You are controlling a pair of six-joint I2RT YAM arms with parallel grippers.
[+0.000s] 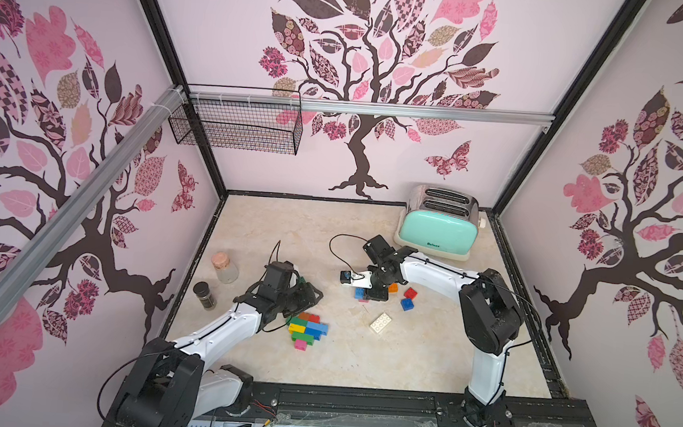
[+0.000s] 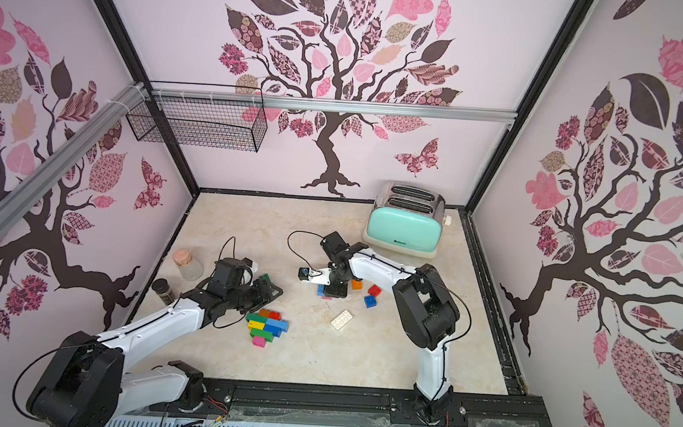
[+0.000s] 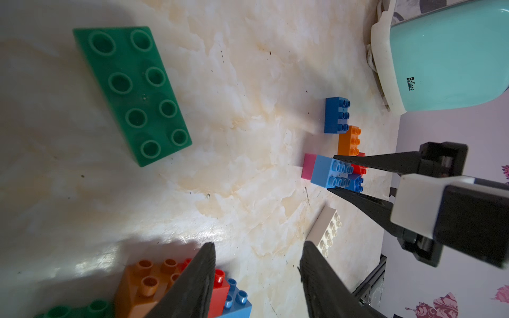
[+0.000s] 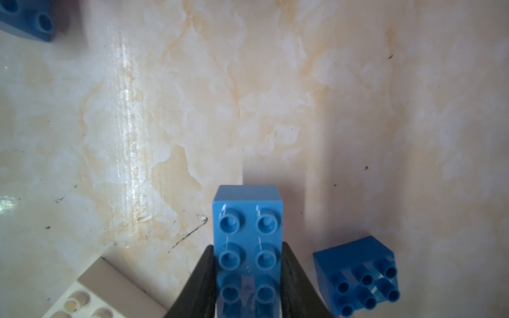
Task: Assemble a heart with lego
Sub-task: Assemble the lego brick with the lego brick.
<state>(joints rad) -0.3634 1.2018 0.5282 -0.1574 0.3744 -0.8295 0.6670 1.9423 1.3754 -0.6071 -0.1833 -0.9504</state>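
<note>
My right gripper [image 4: 248, 245] is shut on a light blue oblong lego brick [image 4: 248, 217], low over the table among the loose bricks [image 1: 375, 294]. In the left wrist view the same brick [image 3: 325, 172] has a pink brick [image 3: 308, 166] under it. A flat cluster of joined lego [image 1: 308, 328] in orange, red, yellow, green, blue and pink lies at front centre. My left gripper [image 3: 259, 243] is open and empty just behind that cluster [image 2: 267, 325], beside a green oblong brick [image 3: 132, 93].
Loose bricks lie near the right gripper: orange [image 1: 393, 287], red [image 1: 410, 293], dark blue [image 1: 407, 304] and white [image 1: 380, 322]. A mint toaster [image 1: 438, 230] stands at the back right. A cork-lidded jar [image 1: 225, 268] and a dark shaker [image 1: 205, 294] stand at left. A wire basket [image 1: 238, 125] hangs on the wall.
</note>
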